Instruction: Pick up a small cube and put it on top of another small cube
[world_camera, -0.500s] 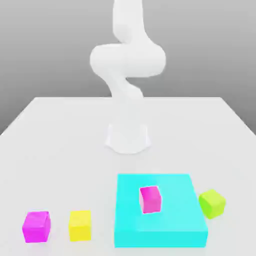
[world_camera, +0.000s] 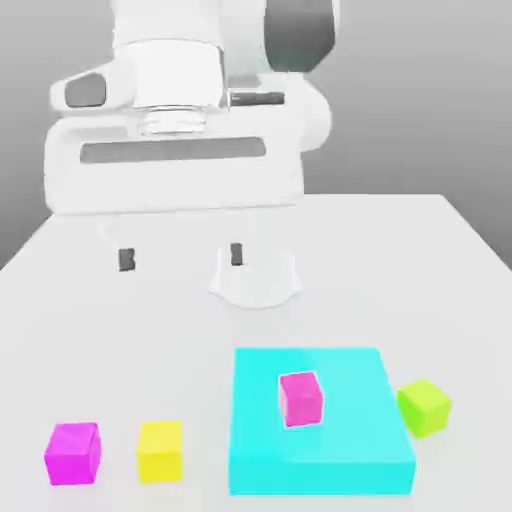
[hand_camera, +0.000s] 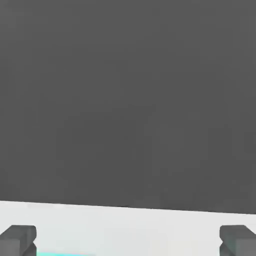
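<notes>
- High over the table (world_camera: 130, 340), with the gripper (world_camera: 182, 257) pointing down, at the exterior view's left of the arm's base (world_camera: 255, 277).
- Spread wide, with nothing between the fingers (world_camera: 127, 260); well apart from every cube.
- On the table at the exterior view's left, flat on one face: yellow cube (world_camera: 160, 452), below the gripper's height and between the magenta cube (world_camera: 73, 454) and the block (world_camera: 320, 478), touching neither.
- Near the yellow cube, farther toward the exterior view's left: magenta cube, also flat on the table, its top bare.
- At the exterior view's right of the yellow cube: cyan block, broad and low, lying flat on the table.
- On top of the block, slightly turned: pink cube (world_camera: 301, 399).
- Just beside the block, at the exterior view's right: lime cube (world_camera: 424, 408), on the table and turned at an angle to the block.
- In the hand view: both fingertips well apart, a pale band of table, a thin strip of the cyan block and a broad dark area past the table's edge.
</notes>
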